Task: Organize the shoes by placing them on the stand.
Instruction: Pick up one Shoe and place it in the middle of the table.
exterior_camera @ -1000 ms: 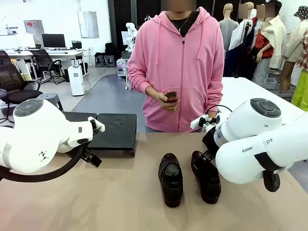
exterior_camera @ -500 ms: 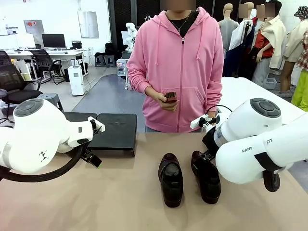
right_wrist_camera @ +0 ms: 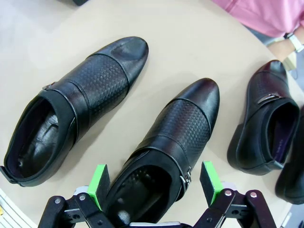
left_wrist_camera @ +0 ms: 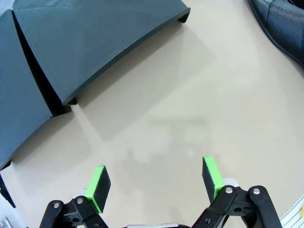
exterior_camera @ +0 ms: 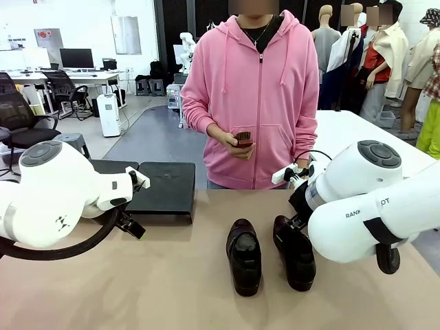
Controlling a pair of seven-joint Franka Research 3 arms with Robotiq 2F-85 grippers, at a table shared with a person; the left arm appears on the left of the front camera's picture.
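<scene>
Right gripper (right_wrist_camera: 154, 184) wide over shoe (right_wrist_camera: 183, 126); left gripper (left_wrist_camera: 155, 183) seemingly near stand (left_wrist_camera: 95, 42).

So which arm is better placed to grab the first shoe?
Right. The right gripper hovers open directly over a shoe; the left gripper hangs open above the table beside the stand.

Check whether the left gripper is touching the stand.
Apart. The left wrist view shows a strip of bare table between the open left gripper and the stand.
</scene>
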